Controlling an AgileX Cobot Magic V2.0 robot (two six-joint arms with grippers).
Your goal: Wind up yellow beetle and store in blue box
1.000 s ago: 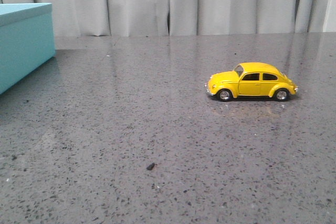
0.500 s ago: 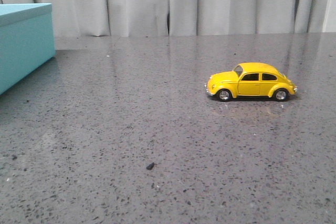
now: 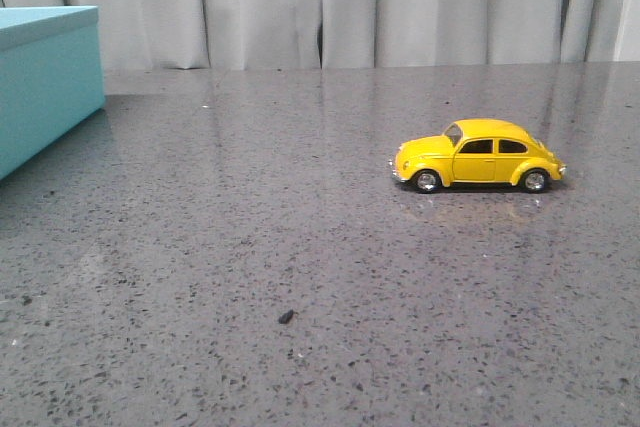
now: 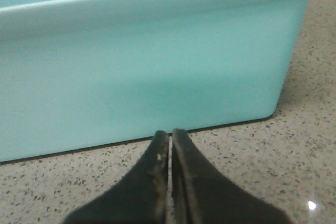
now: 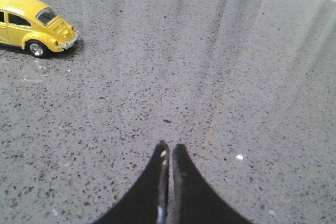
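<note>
Grey speckled table [image 3: 250, 247]; yellow beetle [image 3: 478, 155] broadside, nose leftward.

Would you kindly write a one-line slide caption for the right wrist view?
Right gripper shut and empty above the speckled grey table, with the yellow beetle standing apart on its wheels.

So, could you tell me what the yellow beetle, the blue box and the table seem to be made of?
The yellow beetle: glossy painted body, probably die-cast metal or hard plastic, with shiny silver hubcaps and bumpers. The blue box: matte, evenly coloured sides with no glare, likely card or plastic. The table: polished grey speckled stone or a stone-look composite; it mirrors the curtain.
</note>
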